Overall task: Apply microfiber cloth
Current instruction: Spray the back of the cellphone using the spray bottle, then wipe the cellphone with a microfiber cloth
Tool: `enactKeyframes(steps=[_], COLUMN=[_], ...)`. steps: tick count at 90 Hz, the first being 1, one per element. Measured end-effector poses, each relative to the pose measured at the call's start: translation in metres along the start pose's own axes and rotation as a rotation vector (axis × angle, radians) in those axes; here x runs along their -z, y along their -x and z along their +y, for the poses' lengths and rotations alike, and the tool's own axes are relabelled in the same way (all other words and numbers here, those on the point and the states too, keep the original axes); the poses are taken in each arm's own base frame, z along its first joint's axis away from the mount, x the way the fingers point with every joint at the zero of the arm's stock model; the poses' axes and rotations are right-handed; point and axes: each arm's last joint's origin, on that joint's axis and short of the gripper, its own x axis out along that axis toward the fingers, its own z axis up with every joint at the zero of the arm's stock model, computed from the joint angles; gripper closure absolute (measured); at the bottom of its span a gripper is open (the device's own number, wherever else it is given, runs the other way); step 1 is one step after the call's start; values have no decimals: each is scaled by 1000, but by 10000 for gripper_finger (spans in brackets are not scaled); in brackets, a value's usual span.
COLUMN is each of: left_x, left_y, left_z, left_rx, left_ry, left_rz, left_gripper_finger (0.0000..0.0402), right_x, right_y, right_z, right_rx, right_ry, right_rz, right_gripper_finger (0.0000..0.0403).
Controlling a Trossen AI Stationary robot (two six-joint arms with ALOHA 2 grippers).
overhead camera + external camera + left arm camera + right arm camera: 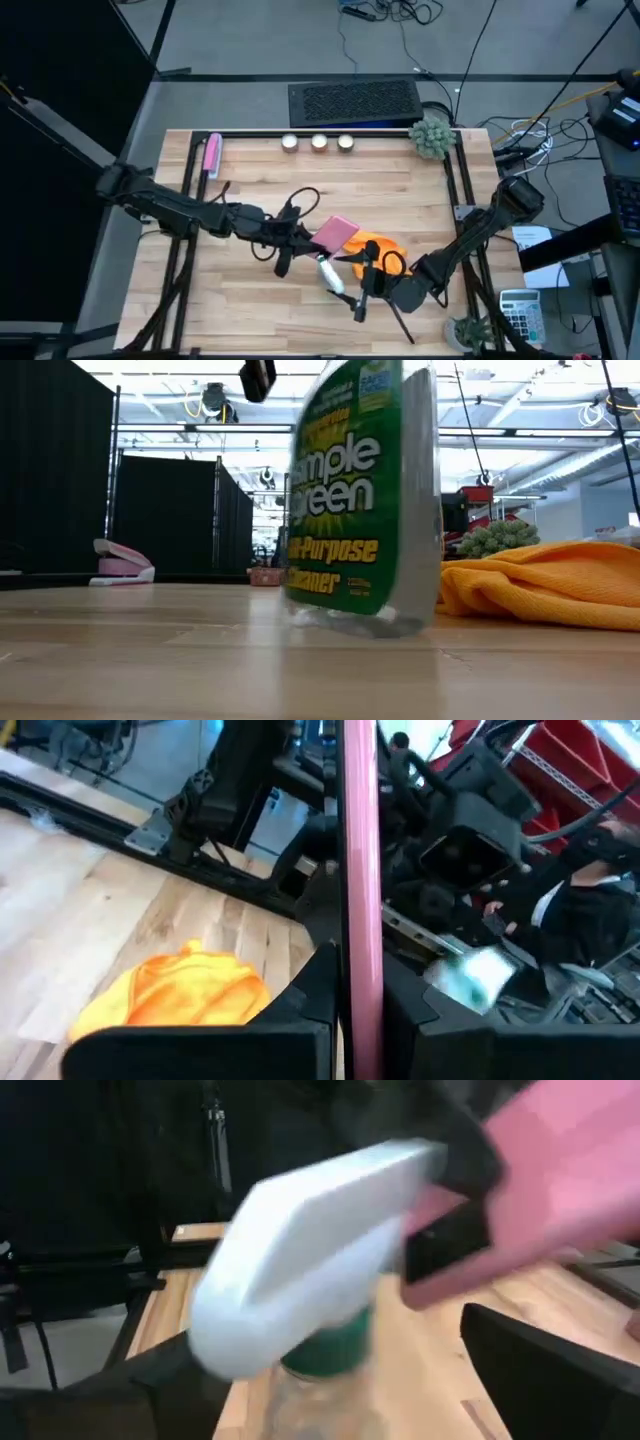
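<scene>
Right tool point(362, 297) just beside microfiber cloth point(380, 250).

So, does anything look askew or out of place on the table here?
The Simple Green spray bottle stands tilted, base partly off the wood, beside the crumpled microfiber cloth. The left end effector holds the pink case on edge.

You get overhead angled down, low level behind the spray bottle point(362, 490); both wrists sit close, sharing the pink case point(359, 890).
</scene>
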Motion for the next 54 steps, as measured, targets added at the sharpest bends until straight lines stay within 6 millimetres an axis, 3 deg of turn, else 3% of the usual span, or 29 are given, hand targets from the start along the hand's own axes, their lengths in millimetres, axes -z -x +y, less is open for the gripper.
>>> enactKeyframes(steps=[22,54], left_x=[-7,-16], left_y=[24,40], left_z=[3,-1], left_rx=[-161,-172], left_ry=[-55,-107], left_rz=[43,36], left_gripper_finger=[388,388], right_x=[2,17], right_y=[5,16], right_z=[2,7], right_rx=[-17,-50], right_ry=[27,38], right_rz=[28,141], right_gripper_finger=[43,44])
